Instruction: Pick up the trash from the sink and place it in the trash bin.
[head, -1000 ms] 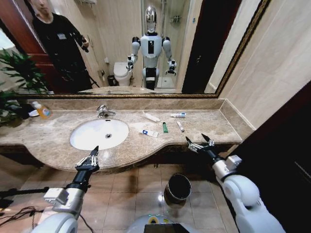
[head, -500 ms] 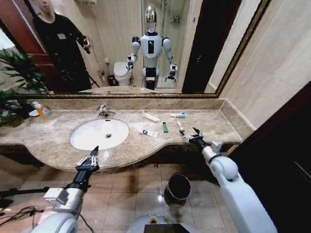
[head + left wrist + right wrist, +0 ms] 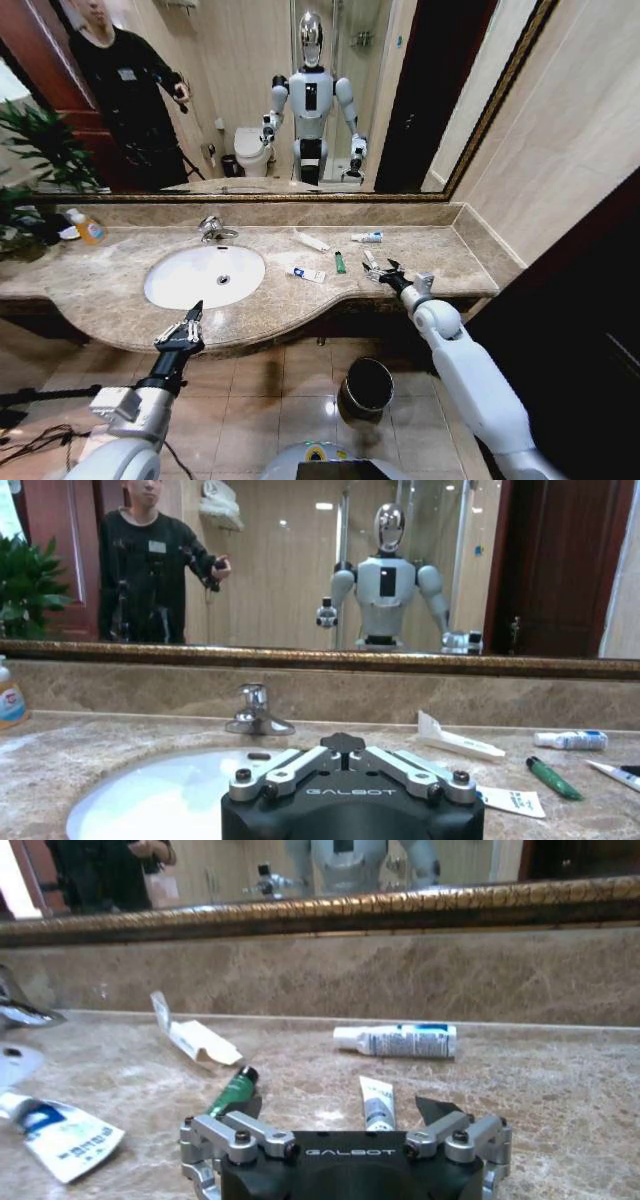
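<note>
two claws | right claw point(image 3: 377, 271) wide over slim white tube point(image 3: 377, 1104) | left claw point(image 3: 180, 327) wide, idle

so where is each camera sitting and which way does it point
Head view: high on the robot, looking down at the countertop, both arms visible.
Left wrist view: behind the left gripper, facing the sink and mirror.
Right wrist view: behind the open right gripper, low over the trash.
All three share the green lighter.
</note>
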### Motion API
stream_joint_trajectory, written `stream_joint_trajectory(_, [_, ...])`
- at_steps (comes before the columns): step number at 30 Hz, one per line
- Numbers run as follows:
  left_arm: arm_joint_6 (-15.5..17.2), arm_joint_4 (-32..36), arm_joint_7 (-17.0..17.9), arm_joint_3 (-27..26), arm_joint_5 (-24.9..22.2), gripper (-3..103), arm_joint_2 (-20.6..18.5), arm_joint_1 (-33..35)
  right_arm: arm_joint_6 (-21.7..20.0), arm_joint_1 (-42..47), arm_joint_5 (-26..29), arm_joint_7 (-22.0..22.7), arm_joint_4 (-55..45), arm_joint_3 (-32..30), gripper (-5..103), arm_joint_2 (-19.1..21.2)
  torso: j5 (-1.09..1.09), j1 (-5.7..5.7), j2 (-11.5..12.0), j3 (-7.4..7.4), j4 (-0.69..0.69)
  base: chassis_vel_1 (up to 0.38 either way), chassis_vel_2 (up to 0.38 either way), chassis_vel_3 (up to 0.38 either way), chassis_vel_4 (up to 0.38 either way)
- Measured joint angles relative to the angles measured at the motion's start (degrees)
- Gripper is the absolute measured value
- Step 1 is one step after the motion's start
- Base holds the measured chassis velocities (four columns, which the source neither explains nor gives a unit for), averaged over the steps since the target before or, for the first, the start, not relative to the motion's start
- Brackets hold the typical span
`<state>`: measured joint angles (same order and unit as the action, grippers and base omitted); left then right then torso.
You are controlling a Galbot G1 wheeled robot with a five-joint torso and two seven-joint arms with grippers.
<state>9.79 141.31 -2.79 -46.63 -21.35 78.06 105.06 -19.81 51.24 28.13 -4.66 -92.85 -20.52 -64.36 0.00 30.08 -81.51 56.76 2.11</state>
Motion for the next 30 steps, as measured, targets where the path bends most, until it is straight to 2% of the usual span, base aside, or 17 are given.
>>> stream_joint_trajectory(12, [0.0, 0.0, 0.0, 0.0, 0.0, 0, 0.0, 0.0, -1.2, -1.7, -0.5, 0.0, 3.9, 0.8, 102, 0.1, 0.00, 0.00, 0.0, 0.00, 0.00, 0.000, 0.000, 0.000, 0.000])
stream_joint_trajectory(14, [0.0, 0.0, 0.0, 0.0, 0.0, 0, 0.0, 0.0, -1.2, -1.7, -0.5, -0.2, 4.2, 0.5, 93, 0.0, 0.00, 0.00, 0.0, 0.00, -0.01, 0.000, 0.000, 0.000, 0.000])
stream_joint_trajectory(15, [0.0, 0.0, 0.0, 0.0, 0.0, 0, 0.0, 0.0, -1.2, -1.7, -0.5, -0.2, 4.2, 0.5, 93, 0.0, 0.00, 0.00, 0.0, 0.00, -0.01, 0.000, 0.000, 0.000, 0.000])
stream_joint_trajectory(17, [0.0, 0.0, 0.0, 0.0, 0.0, 0, 0.0, 0.0, -1.2, -1.7, -1.0, -0.7, 4.6, 0.4, 83, -0.1, 0.00, 0.00, 0.0, 0.00, -0.01, 0.000, 0.000, 0.000, 0.000])
stream_joint_trajectory(19, [0.0, 0.0, 0.0, 0.0, 0.0, 0, 0.0, 0.0, -1.1, -1.7, -1.1, -0.8, 4.6, 0.4, 83, -0.2, 0.00, 0.00, 0.0, 0.00, 0.00, 0.000, 0.000, 0.000, 0.000])
stream_joint_trajectory(22, [0.0, 0.0, 0.0, 0.0, 0.0, 0, 0.0, 0.0, -0.9, -1.4, -1.9, -1.6, 4.9, -0.1, 66, -0.3, 0.00, 0.00, 0.0, 0.00, -0.01, 0.000, 0.000, 0.000, 0.000])
stream_joint_trajectory(23, [0.0, 0.0, 0.0, 0.0, 0.0, 0, 0.0, 0.0, -0.9, -1.4, -1.9, -1.6, 4.9, -0.1, 66, -0.3, 0.00, 0.00, 0.0, 0.00, -0.01, 0.000, 0.000, 0.000, 0.000])
stream_joint_trajectory(26, [0.0, 0.0, 0.0, 0.0, 0.0, 0, 0.0, 0.0, -0.7, -1.3, -2.5, -1.8, 5.1, -0.3, 49, -0.2, 0.00, 0.00, 0.0, 0.00, -0.01, 0.000, 0.000, 0.000, 0.000])
stream_joint_trajectory(30, [0.0, 0.0, 0.0, 0.0, 0.0, 0, 0.0, 0.0, -0.3, -1.4, -3.3, -1.8, 5.2, -0.3, 41, -0.2, 0.00, 0.00, 0.0, 0.00, 0.00, 0.000, 0.000, 0.000, 0.000])
